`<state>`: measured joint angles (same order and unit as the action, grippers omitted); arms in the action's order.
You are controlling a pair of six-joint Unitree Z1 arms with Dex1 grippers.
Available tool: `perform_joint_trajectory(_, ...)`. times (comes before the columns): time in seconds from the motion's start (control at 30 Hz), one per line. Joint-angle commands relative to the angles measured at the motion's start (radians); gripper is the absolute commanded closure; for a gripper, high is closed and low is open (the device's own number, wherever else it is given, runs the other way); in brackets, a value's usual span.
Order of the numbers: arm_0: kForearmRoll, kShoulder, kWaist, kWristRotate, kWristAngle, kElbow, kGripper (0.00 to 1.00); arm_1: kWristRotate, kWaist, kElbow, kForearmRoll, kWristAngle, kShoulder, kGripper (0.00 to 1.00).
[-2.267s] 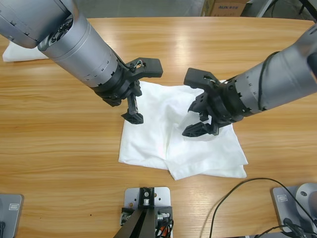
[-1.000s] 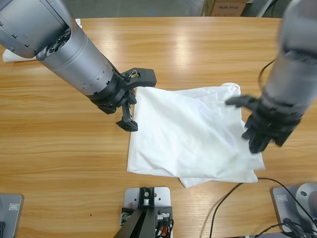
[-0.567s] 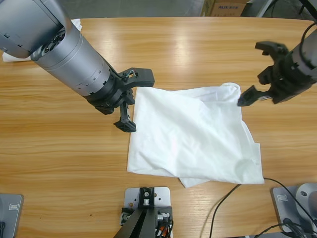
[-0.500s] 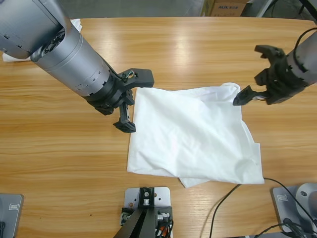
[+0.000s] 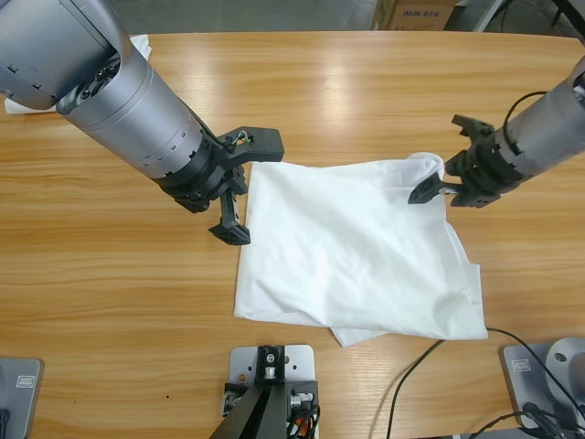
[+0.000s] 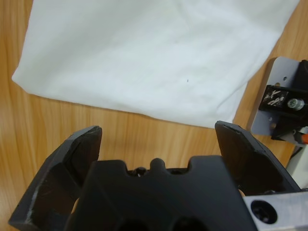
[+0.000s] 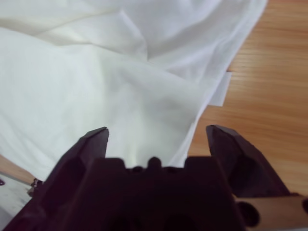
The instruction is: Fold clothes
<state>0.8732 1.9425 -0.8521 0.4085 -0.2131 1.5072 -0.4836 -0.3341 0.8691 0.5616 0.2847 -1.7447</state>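
A white T-shirt lies folded and a little rumpled on the wooden table, right of the middle. My left gripper hovers open at its left edge, with nothing between the jaws. The left wrist view looks down on the shirt's smooth edge and a tiny dark mark, ahead of that open gripper. My right gripper is open at the shirt's bunched top right corner. In the right wrist view its open jaws straddle wrinkled white cloth without holding it.
More white cloth lies at the table's back left, partly behind the left arm. A black cable curls over the front right edge. A cardboard box stands beyond the far edge.
The right gripper left the shirt's right edge, swung up and away, then came back toward the shirt's top right corner. The left gripper has barely shifted.
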Motion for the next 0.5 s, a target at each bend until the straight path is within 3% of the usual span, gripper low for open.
perform_joint_trajectory(0.03,-0.013,-0.009,-0.002,-0.014,-0.02,-0.035,0.078,-0.02,0.045,-0.032,-0.057,0.054,-0.057,0.757)
perform_joint_trajectory(0.1,-0.013,-0.01,-0.002,-0.014,-0.02,-0.039,0.078,-0.008,0.045,-0.045,-0.077,0.057,-0.058,0.985)
perform_joint_trajectory(0.5,-0.013,-0.011,-0.002,-0.016,-0.026,-0.042,0.078,0.146,0.045,-0.068,-0.075,0.013,0.04,1.0)
